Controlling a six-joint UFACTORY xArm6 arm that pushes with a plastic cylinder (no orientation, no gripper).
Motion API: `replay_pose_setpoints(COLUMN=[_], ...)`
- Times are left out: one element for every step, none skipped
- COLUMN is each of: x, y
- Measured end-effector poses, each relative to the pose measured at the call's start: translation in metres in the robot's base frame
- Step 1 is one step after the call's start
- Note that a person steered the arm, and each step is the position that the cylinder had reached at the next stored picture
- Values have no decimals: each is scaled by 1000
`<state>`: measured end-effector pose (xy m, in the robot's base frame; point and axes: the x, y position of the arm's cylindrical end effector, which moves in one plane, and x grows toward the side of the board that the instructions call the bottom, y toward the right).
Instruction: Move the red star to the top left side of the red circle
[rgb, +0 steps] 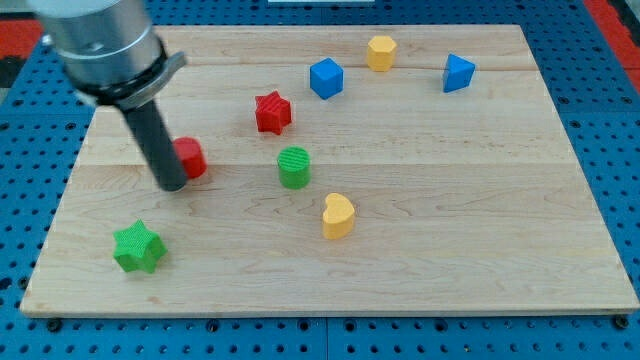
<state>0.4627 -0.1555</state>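
Red star (272, 112) flat, no long axis; my tip (173, 186) touching red circle (190, 158); no pincer visible

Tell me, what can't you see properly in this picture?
- Red circle: the rod covers its left part.
- My tip: whether it touches the red circle cannot be told in the camera view.
- The arm above the rod: cut off by the view's top edge and blurred.

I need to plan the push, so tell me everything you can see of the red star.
The red star is a small, chunky, matte block with short blunt points, lying flat on the wooden board, above centre. Nothing touches it. The red circle sits to its lower left, where my tip rests; the blue cube is to its upper right.
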Motion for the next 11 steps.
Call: replay_pose_setpoints(x=[-22,-30,-30,-41,-67,-90,-117,-130,-157,-178,-179], y=[19,21,40,71,92,117,104,126,133,131,75])
